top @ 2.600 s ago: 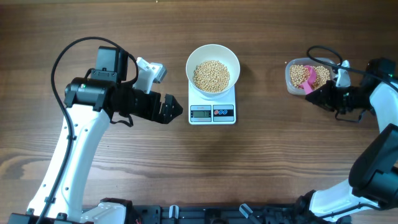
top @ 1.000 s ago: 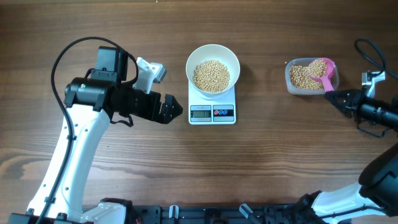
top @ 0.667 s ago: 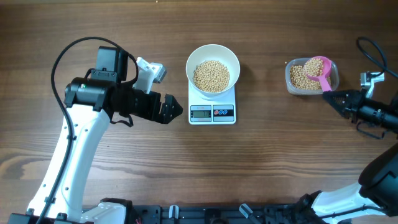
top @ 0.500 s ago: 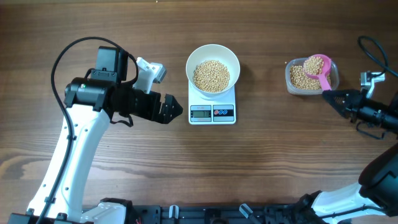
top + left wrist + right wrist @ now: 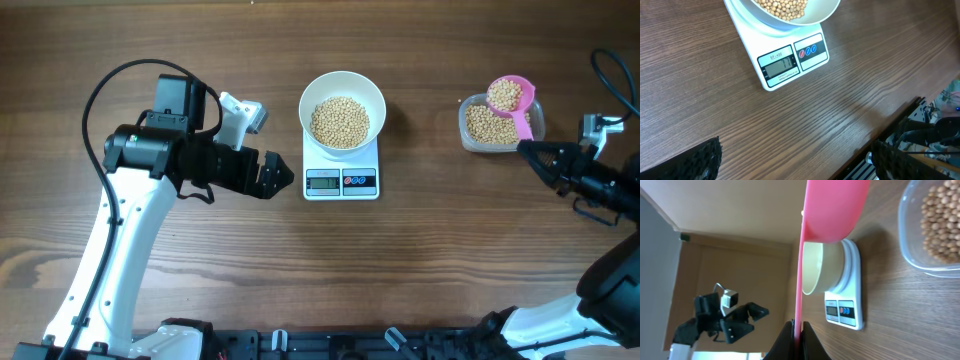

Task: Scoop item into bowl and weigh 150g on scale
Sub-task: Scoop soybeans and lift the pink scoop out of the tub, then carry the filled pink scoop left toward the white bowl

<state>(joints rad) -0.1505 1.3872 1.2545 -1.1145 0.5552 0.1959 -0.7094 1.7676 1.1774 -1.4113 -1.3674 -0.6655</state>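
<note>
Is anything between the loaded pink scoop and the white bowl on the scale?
Nothing visible: only bare wooden table lies between the pink plastic scoop of tan beans, held by the right gripper, and the round white bowl.

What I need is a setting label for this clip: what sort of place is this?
Probably a robotics lab bench, not a kitchen: a left arm and right arm work at a wood-grain table holding a scale, a bowl of beans and a clear tub.
</note>
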